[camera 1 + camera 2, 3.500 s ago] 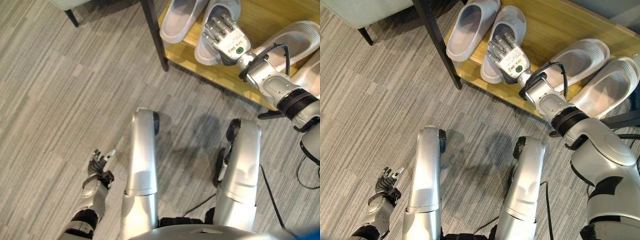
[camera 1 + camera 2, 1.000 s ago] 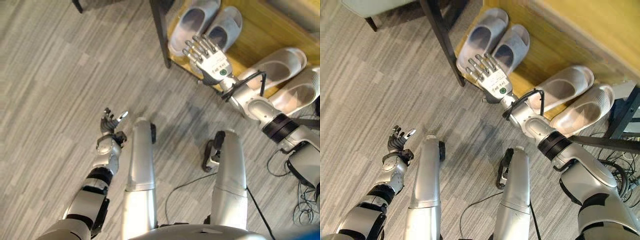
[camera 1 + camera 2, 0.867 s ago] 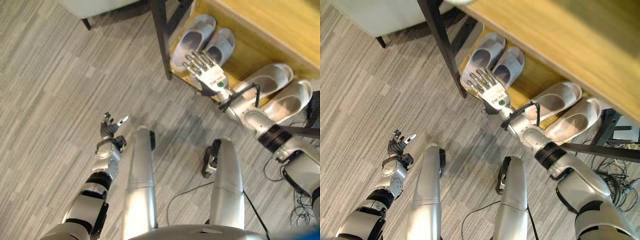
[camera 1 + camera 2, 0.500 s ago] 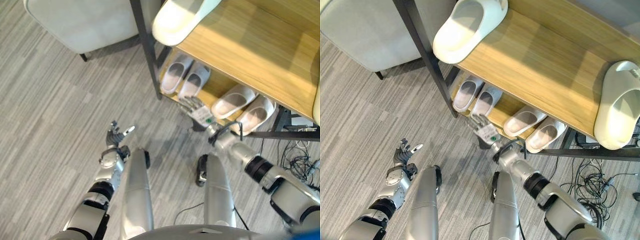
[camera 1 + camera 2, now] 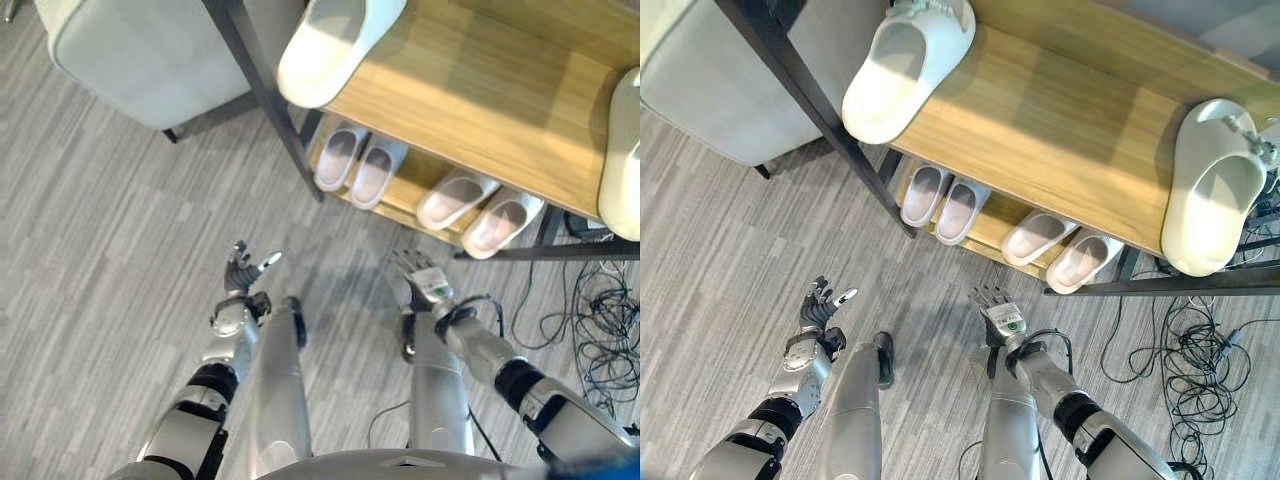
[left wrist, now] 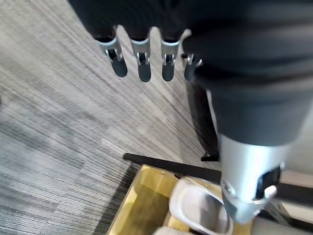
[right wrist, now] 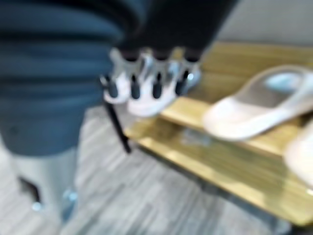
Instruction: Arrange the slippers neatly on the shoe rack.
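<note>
The wooden shoe rack (image 5: 1040, 110) has a black frame. On its middle shelf a white slipper (image 5: 905, 65) lies at the left end and another white slipper (image 5: 1215, 190) at the right end. The lower shelf holds a pale lilac pair (image 5: 940, 205) side by side and a beige pair (image 5: 1060, 250) to their right. My right hand (image 5: 998, 310) is open above the carpet in front of the lower shelf, apart from every slipper. My left hand (image 5: 820, 305) is open over the floor at the left, holding nothing. In the right wrist view its straight fingers (image 7: 146, 81) point at the rack.
A grey upholstered seat (image 5: 700, 80) stands left of the rack on dark legs. Loose cables (image 5: 1180, 350) lie tangled on the floor under the rack's right end. Grey striped carpet (image 5: 740, 240) stretches in front.
The camera has risen, so the middle shelf now shows. My right hand has drawn back from the lilac slipper on the lower shelf to above the floor. The left hand has stayed open.
</note>
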